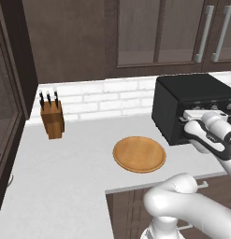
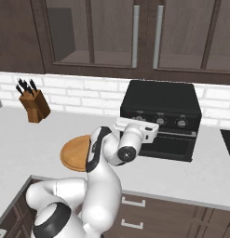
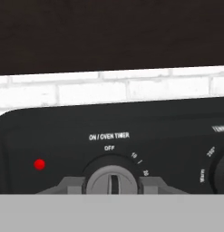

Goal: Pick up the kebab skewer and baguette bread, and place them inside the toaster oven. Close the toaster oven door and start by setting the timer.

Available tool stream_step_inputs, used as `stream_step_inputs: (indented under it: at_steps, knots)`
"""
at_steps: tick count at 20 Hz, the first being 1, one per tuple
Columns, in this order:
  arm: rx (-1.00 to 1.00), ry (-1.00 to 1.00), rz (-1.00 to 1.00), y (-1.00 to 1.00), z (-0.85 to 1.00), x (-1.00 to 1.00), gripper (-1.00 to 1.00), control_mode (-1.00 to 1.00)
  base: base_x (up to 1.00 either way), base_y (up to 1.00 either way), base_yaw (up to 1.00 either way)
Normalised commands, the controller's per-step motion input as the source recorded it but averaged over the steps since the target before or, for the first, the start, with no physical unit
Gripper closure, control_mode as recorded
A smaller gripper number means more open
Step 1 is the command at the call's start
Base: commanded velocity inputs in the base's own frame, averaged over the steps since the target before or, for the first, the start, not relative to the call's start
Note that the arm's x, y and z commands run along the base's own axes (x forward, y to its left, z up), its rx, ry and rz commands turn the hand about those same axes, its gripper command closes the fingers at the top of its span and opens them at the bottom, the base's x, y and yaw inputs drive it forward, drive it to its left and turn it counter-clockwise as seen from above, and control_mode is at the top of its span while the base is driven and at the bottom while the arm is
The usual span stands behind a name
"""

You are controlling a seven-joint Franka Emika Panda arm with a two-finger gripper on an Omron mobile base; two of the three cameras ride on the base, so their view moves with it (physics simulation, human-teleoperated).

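The gripper (image 3: 112, 185) is right up at the timer knob (image 3: 112, 179) at the left end of the toaster oven (image 2: 161, 114), its two dark fingertips (image 3: 68, 185) set narrowly apart on either side of the knob and seemingly pinching it. The risk I see is a slip: if the pads only graze that small round dial, the hand could turn and leave the pointer at OFF, or the wrist could overshoot the marked minutes. The oven is a boxy black unit at the far right of the counter against the white brick wall, with a red indicator light (image 3: 39, 164) left of the knob. Its door (image 2: 168, 145) looks shut from the right base view. The round wooden plate (image 1: 139, 153), nearer and to the oven's left, lies bare, so I judge the food is already inside.
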Motion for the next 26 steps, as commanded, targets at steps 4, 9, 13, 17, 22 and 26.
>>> stream_step_inputs:
  at_steps: [4,9,13,17,22,26]
  knots:
    - [0.09,0.0,-0.11,0.02,0.08,0.0,1.0,-1.0,0.0,0.0,0.0]
    - [0.12,0.0,-0.12,0.05,0.03,0.0,1.0,-1.0,0.0,0.0,0.0]
    - [0.13,0.0,-0.12,0.0,0.0,0.0,1.0,-1.0,0.0,0.0,0.0]
    - [0.14,0.0,-0.11,0.0,0.0,-0.03,1.0,-1.0,0.0,0.0,0.0]
    - [0.16,-0.05,-0.1,0.06,0.0,-0.05,1.0,-1.0,0.0,0.0,0.0]
    - [0.17,-0.06,-0.1,0.04,0.0,-0.03,1.0,-1.0,0.0,0.0,0.0]
